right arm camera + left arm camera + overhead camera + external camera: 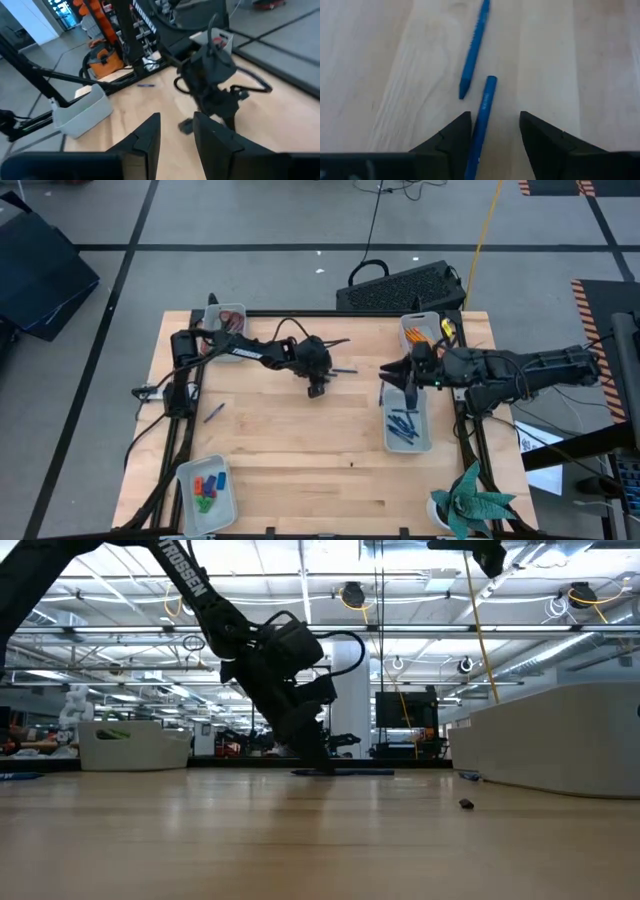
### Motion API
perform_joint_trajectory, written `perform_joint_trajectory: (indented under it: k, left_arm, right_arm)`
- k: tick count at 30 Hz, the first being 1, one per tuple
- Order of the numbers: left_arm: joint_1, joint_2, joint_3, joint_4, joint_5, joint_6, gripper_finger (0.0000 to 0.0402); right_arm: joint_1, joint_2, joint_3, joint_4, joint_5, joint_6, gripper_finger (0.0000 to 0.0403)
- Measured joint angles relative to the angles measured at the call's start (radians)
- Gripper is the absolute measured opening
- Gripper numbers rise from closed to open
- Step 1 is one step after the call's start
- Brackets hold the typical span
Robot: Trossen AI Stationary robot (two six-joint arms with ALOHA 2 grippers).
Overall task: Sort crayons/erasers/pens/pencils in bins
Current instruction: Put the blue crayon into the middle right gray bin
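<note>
We see the left gripper (pixel 317 388) reaching out over the middle of the pale wooden table (pixel 300 440). Its dark arm bends like an elbow and the hand tips down to the wood. In the left wrist view, its two black fingers (pixel 452 137) are spread apart, and a thin blue pen (pixel 481 125) lies on the table between them, closer to one finger. We cannot tell if that finger touches it. A second blue pen (pixel 474 50) lies on the wood just past the fingertips, lying nearly the same way.

The right gripper (pixel 388 374) sits at the right side of the table, its arm stretched flat and high. Its fingers (pixel 145 135) stand a little apart and hold nothing. Right below this hand is a see-through grey-white plastic bin (pixel 408 442) with blue pens in it. Behind the hand is another bin (pixel 418 326) with orange pencils. Far off, by the near left corner, a bin (pixel 207 490) holds short red, green and blue erasers.
</note>
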Motion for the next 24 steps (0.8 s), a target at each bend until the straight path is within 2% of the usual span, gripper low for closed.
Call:
perform_joint_trajectory:
  k: [3, 5, 11, 15, 18, 21, 24]
  left_arm:
    - [-0.004, 0.011, 0.003, -0.037, -0.034, -0.051, 0.0133]
    - [-0.012, 0.012, 0.003, -0.062, -0.072, -0.036, 0.0102]
    - [-0.065, -0.005, 0.004, -0.137, -0.090, 0.008, 0.0016]
    - [-0.121, -0.058, -0.001, -0.237, -0.095, -0.031, 0.0026]
    - [-0.157, -0.123, -0.010, -0.316, -0.047, -0.067, 0.0035]
    - [-0.176, -0.217, -0.011, -0.364, -0.004, -0.122, 0.0025]
    - [-0.182, -0.334, -0.008, -0.387, -0.021, -0.160, 0.0010]
  right_arm:
    - [-0.017, 0.000, 0.000, 0.021, -0.001, -0.054, 0.0107]
    - [-0.025, -0.001, 0.000, 0.022, -0.001, -0.084, 0.0107]
    - [-0.038, -0.001, 0.000, 0.056, 0.000, -0.136, 0.0107]
    - [-0.037, -0.001, 0.000, 0.056, 0.001, -0.172, 0.0107]
    - [-0.037, 0.014, 0.000, 0.054, 0.028, -0.180, 0.0111]
    - [-0.036, 0.042, -0.005, 0.044, 0.031, -0.180, 0.0130]
    - [-0.035, 0.072, -0.033, 0.064, 0.028, -0.180, 0.0164]
